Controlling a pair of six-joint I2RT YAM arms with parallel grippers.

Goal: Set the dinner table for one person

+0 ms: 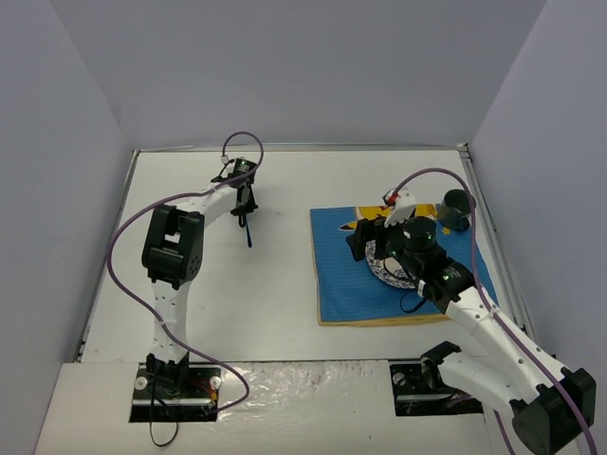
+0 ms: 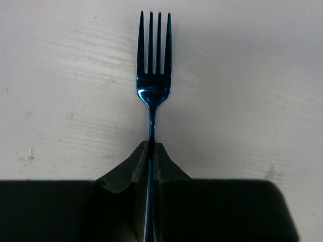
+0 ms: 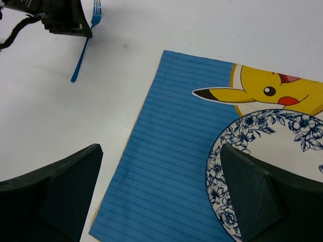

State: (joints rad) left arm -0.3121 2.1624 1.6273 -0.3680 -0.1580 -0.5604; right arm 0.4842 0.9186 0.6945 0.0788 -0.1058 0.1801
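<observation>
The dinner table (image 1: 270,294) is a large white top. My left gripper (image 2: 152,146) is shut on the handle of a blue metal fork (image 2: 154,55), tines pointing away from it, just above the bare table at the far left-centre (image 1: 247,230). The fork also shows in the right wrist view (image 3: 82,53). A white plate with blue flowers (image 3: 262,151) lies on a blue striped cartoon-printed mat (image 3: 171,146). My right gripper (image 3: 161,194) is open and empty above the plate's left rim and the mat (image 1: 368,245).
A dark green cup (image 1: 456,206) stands at the mat's far right corner, near the table's right edge. Grey walls enclose the table on the left, back and right. The left gripper's body (image 3: 58,17) appears at the top left of the right wrist view.
</observation>
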